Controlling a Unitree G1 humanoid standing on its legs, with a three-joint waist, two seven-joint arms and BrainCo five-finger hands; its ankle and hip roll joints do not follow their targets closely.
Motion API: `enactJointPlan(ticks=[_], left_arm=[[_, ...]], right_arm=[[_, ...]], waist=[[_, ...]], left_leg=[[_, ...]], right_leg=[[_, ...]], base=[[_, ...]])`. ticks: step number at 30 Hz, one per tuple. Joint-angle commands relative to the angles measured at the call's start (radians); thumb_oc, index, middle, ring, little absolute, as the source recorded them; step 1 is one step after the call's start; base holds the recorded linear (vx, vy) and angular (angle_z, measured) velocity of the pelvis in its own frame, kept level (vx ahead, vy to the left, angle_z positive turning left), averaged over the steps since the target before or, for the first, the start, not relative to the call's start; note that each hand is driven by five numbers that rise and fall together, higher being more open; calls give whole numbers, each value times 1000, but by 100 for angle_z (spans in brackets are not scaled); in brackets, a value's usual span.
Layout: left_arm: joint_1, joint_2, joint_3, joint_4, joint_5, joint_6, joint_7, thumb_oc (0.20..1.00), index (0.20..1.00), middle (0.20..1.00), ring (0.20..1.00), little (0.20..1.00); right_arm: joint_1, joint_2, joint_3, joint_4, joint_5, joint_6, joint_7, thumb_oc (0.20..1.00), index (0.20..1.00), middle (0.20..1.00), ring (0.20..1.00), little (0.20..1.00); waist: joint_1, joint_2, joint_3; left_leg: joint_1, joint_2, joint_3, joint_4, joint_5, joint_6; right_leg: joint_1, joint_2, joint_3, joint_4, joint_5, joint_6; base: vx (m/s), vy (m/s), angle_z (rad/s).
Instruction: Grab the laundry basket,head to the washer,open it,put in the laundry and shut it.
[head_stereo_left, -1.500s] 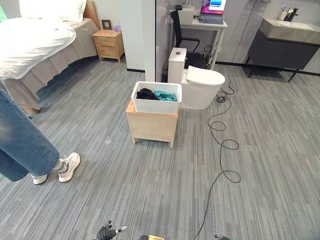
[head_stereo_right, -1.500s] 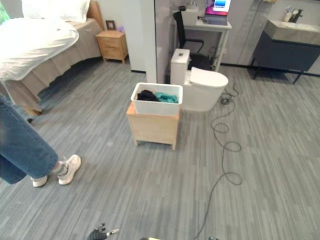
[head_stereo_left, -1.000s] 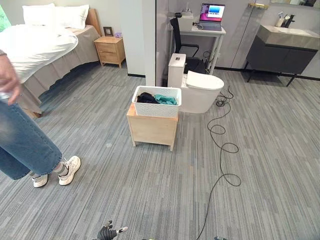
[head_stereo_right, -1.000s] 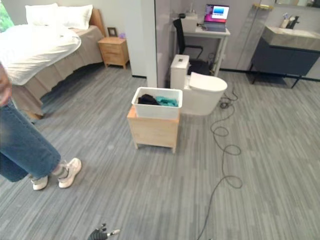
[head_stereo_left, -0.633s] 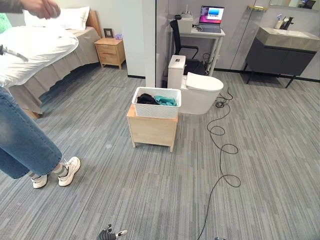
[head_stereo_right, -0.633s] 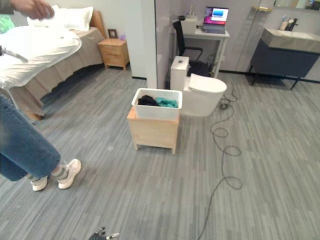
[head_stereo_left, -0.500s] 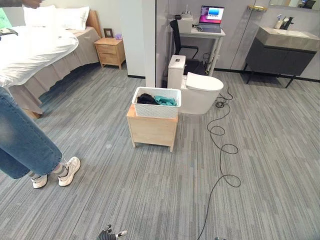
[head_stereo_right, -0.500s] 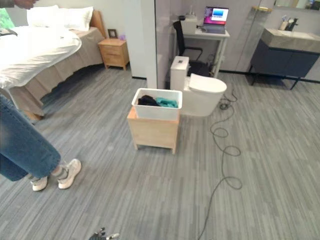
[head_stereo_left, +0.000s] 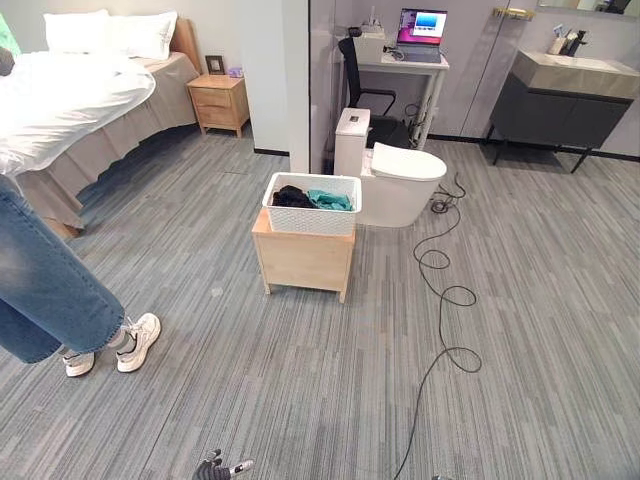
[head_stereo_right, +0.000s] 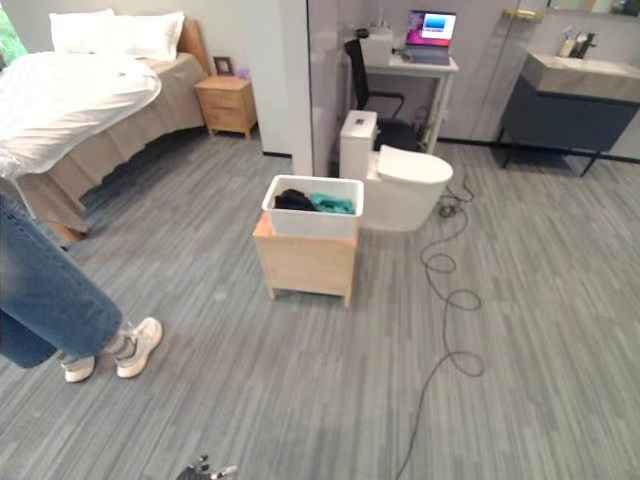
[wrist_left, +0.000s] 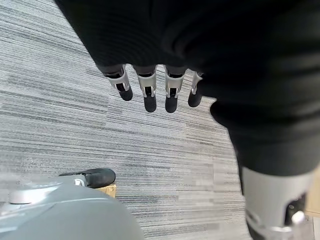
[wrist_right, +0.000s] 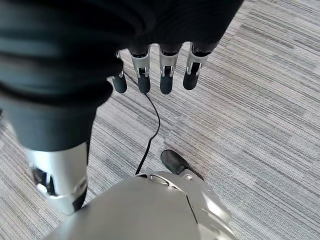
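White perforated plastic is what the laundry basket (head_stereo_left: 312, 203) is made of, and it's seen sitting on top of a small wooden stand (head_stereo_left: 303, 256), well ahead of both hands and untouched. 2 lumps of laundry are piled inside: a black garment (head_stereo_left: 292, 195) and a teal garment (head_stereo_left: 330, 199) beside it, both lying below the rim. A white toilet (head_stereo_left: 392, 178) is set just behind the stand.

The left hand (wrist_left: 150, 82) is hung low over bare grey floor, fingers straight and relaxed, nothing held. Same goes for the right hand (wrist_right: 160, 70), fingers loose and spread over the floor. In the head views the left hand is cut off by the bottom edge, so just a few fingertips (head_stereo_left: 222, 467) can be made out there.

A person in jeans (head_stereo_left: 45, 280) is cropped at the far left. Compared with 1.5 s ago, the basket and stand haven't been moved, and the left hand is kept low at the same edge.
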Motion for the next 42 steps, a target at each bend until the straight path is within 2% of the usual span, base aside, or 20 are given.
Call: enactJointPlan(ticks=[1, 2, 3, 6, 8, 9, 13, 17, 19, 20, 21, 23, 25, 28, 30, 32, 33, 35, 40, 42], left_arm=[[-77, 21, 12, 18, -45, -36, 11, 1000, 1000, 1000, 1000, 1000], [-69, 24, 18, 8, -54, -35, 5, 1000, 1000, 1000, 1000, 1000], [-64, 25, 25, -15, -77, -32, 5, 1000, 1000, 1000, 1000, 1000], [-56, 21, 39, -24, -103, -35, 14, 1000, 1000, 1000, 1000, 1000], [-42, 23, 49, -58, -130, -39, 13, 1000, 1000, 1000, 1000, 1000], [-31, 26, 55, -83, -144, -42, 18, 1000, 1000, 1000, 1000, 1000], [-41, 24, 71, -133, -194, -57, 40, 1000, 1000, 1000, 1000, 1000], [-14, 40, 78, -247, -215, -61, 22, 1000, 1000, 1000, 1000, 1000], [-11, 59, 76, -273, -206, -60, 12, 1000, 1000, 1000, 1000, 1000], [-17, 81, 61, -288, -179, -55, 6, 1000, 1000, 1000, 1000, 1000], [-17, 81, 61, -288, -179, -55, 6, 1000, 1000, 1000, 1000, 1000], [-24, 99, 57, -312, -175, -50, -1, 1000, 1000, 1000, 1000, 1000], [-26, 103, 58, -309, -181, -48, -2, 1000, 1000, 1000, 1000, 1000], [-24, 103, 57, -283, -183, -47, -7, 1000, 1000, 1000, 1000, 1000], [-16, 99, 60, -268, -177, -48, -10, 1000, 1000, 1000, 1000, 1000], [-14, 95, 61, -253, -170, -47, -9, 1000, 1000, 1000, 1000, 1000], [-12, 89, 65, -225, -146, -49, -10, 1000, 1000, 1000, 1000, 1000], [-24, 82, 65, -205, -120, -55, -13, 1000, 1000, 1000, 1000, 1000], [-37, 78, 63, -188, -86, -65, -16, 1000, 1000, 1000, 1000, 1000], [-29, 71, 66, -191, -84, -68, -17, 1000, 1000, 1000, 1000, 1000]], right_arm=[[-42, -35, -8, 3, 55, -23, -12, 1000, 1000, 1000, 1000, 1000], [-44, -43, -16, -33, 72, -31, -14, 1000, 1000, 1000, 1000, 1000], [-50, -63, -14, -91, 82, -35, -24, 1000, 1000, 1000, 1000, 1000], [-61, -84, -11, -149, 92, -41, -34, 1000, 1000, 1000, 1000, 1000], [-58, -105, -18, -223, 108, -41, -42, 1000, 1000, 1000, 1000, 1000], [-63, -135, -29, -313, 126, -50, -48, 1000, 1000, 1000, 1000, 1000], [-69, -173, -48, -411, 141, -66, -66, 1000, 1000, 1000, 1000, 1000], [-15, -188, -93, -503, 135, -67, -52, 1000, 1000, 1000, 1000, 1000], [4, -189, -112, -518, 136, -65, -41, 1000, 1000, 1000, 1000, 1000], [22, -187, -134, -536, 143, -66, -31, 1000, 1000, 1000, 1000, 1000], [22, -187, -134, -536, 143, -66, -31, 1000, 1000, 1000, 1000, 1000], [29, -184, -148, -551, 155, -62, -28, 1000, 1000, 1000, 1000, 1000], [22, -169, -155, -533, 166, -62, -33, 1000, 1000, 1000, 1000, 1000], [30, -165, -163, -525, 193, -53, -19, 1000, 1000, 1000, 1000, 1000], [31, -170, -178, -524, 217, -55, -25, 1000, 1000, 1000, 1000, 1000], [32, -172, -185, -529, 227, -54, -27, 1000, 1000, 1000, 1000, 1000], [42, -178, -199, -533, 233, -55, -26, 1000, 1000, 1000, 1000, 1000], [62, -184, -219, -538, 236, -55, -23, 1000, 1000, 1000, 1000, 1000], [135, -206, -287, -541, 248, -59, -14, 1000, 1000, 1000, 1000, 1000], [160, -210, -306, -546, 251, -62, -12, 1000, 1000, 1000, 1000, 1000]], waist=[[21, -15, 73], [26, -22, 95], [41, -26, 139], [40, -33, 163], [47, -34, 165], [51, -34, 162], [72, -37, 158], [86, -52, 121], [89, -72, 109], [70, -86, 116], [72, -85, 113], [42, -68, 137], [29, -45, 153], [-4, -16, 177], [-20, -15, 191], [-30, -17, 197], [-54, -29, 202], [-85, -34, 203], [-134, -41, 175], [-147, -40, 170]], left_leg=[[-59, 127, -23, 121, -30, -11], [-136, 138, -28, 257, -15, -34], [-237, 132, -68, 427, 57, -38], [-325, 143, -43, 543, 77, -21], [-364, 182, 30, 478, 71, -13], [-371, 208, 69, 332, 80, -12], [-406, 221, 92, 140, 134, -29], [-399, 192, 112, 177, 162, -15], [-384, 153, 137, 222, 119, 17], [-350, 97, 158, 239, 61, 64], [-352, 99, 158, 238, 61, 64], [-310, 81, 163, 241, 24, 101], [-247, 63, 178, 225, -16, 130], [-148, 48, 168, 187, -54, 128], [-102, 41, 167, 177, -85, 116], [-74, 33, 162, 169, -106, 108], [-21, 16, 145, 161, -147, 94], [31, 6, 122, 159, -182, 84], [137, -2, 72, 177, -255, 65], [138, -1, 52, 231, -242, 50]], right_leg=[[-6, -72, 70, 70, -116, 77], [-8, -55, 62, 104, -140, 54], [-7, -39, 50, 129, -154, 36], [-7, -33, 31, 144, -180, 29], [1, -28, 26, 156, -215, 23], [11, -21, 27, 144, -228, 35], [59, -18, 32, 125, -260, 59], [122, -66, 56, 180, -268, 99], [94, -114, 66, 285, -189, 137], [19, -153, 105, 480, -24, 159], [15, -151, 107, 479, -22, 159], [-89, -163, 130, 676, 93, 171], [-158, -224, 73, 745, 146, 179], [-261, -233, -22, 641, 9, 131], [-281, -222, -55, 491, -24, 131], [-300, -212, -57, 390, -18, 136], [-321, -182, -11, 213, 19, 163], [-357, -159, 78, 109, 64, 190], [-383, -134, 140, 88, 105, 194], [-358, -114, 163, 100, 112, 180]], base=[[-13, -229, 3], [-38, -284, 4], [-42, -238, 6], [49, -157, 27], [292, -39, -4], [281, 23, 18], [355, 80, 17], [527, 215, -16], [541, 311, -53], [446, 283, -78], [389, 280, -64], [248, 216, 2], [352, 217, 26], [415, 101, -9], [380, -45, -9], [356, -95, 34], [500, -127, 56], [567, -130, 49], [464, -141, 59], [311, -250, 65]])
